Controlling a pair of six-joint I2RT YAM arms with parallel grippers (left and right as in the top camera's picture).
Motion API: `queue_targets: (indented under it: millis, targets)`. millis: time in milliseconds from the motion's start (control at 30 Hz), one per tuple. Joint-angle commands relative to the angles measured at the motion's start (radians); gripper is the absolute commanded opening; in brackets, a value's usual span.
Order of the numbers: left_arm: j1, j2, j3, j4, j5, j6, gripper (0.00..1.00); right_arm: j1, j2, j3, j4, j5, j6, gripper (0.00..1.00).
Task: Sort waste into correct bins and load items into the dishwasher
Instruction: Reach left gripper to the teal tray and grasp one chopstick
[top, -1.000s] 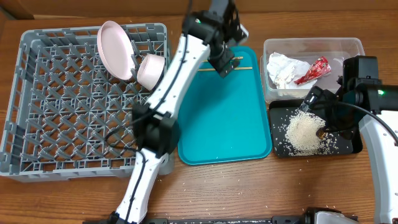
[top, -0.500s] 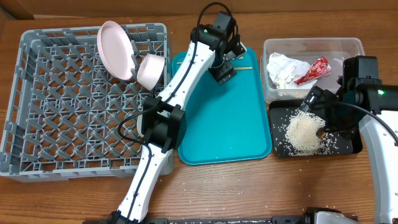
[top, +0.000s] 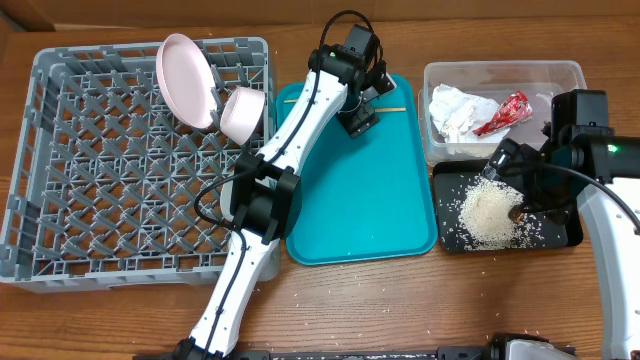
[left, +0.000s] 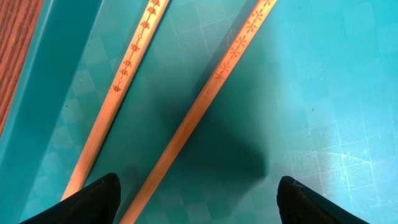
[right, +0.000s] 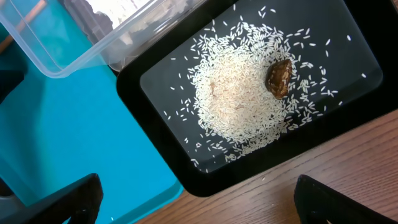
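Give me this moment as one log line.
left gripper open over chopsticks on teal tray | right gripper open over rice in black tray | plate, bowl in dish rack

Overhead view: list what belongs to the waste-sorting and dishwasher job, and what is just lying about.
Job: grey lattice dish rack, round pink plate, pale bowl, wooden chopsticks, clear plastic tub, crumpled white napkin, shiny red wrapper, black tray, rice pile.
Lying about: teal serving tray, wooden table.
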Motion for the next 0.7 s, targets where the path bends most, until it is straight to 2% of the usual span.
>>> queue_targets:
  millis: [0,333,667]
  targets:
    - [0.001,0.022,0.002,-0.001,0.007,0.014,0.81,-0.002,-0.006,0.006,0.006,0.01,0.001,1.0]
    - [0.002,0.022,-0.06,-0.031,0.007,-0.001,0.79,-0.002,-0.006,0.006,0.006,0.01,0.001,1.0]
    - [-0.002,0.022,-0.06,-0.163,0.008,-0.132,0.58,-0.002,-0.006,0.006,0.006,0.01,0.001,1.0]
